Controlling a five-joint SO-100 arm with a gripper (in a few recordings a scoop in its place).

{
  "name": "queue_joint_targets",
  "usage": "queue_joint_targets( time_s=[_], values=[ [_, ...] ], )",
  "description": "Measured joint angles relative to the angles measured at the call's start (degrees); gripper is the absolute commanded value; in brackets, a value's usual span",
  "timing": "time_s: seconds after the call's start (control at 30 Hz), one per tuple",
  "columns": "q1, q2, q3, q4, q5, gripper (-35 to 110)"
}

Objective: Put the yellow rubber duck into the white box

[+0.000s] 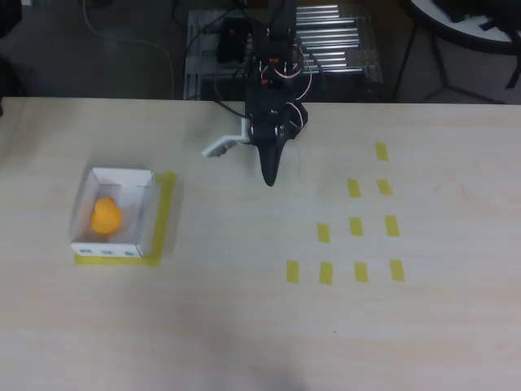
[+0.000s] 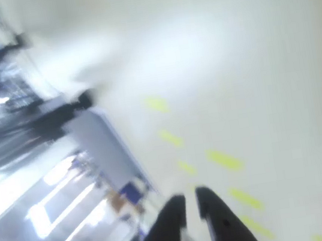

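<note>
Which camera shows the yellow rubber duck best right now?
The overhead view: the yellow rubber duck sits in plain sight inside the white box, far from the gripper. The wrist view is motion-blurred and points at yellow tape strips on the table instead.

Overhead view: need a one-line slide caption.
Yellow rubber duck sits inside the white box at table left; the gripper hangs apart, empty, near the table's far edge.

Orange-yellow rubber duck (image 1: 106, 216) at left of the overhead view, white box (image 1: 143, 213) with small blue marks, yellow tape strips (image 1: 356, 226) at right, pale wood-look table (image 1: 244, 326), black gripper (image 1: 269, 171) at top middle
</note>
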Motion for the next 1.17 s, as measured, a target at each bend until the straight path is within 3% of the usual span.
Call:
queue_joint_targets(
  time_s=[1.17],
  values=[
    [-0.70,0.00,4.57,0.79,1.14,0]
  ],
)
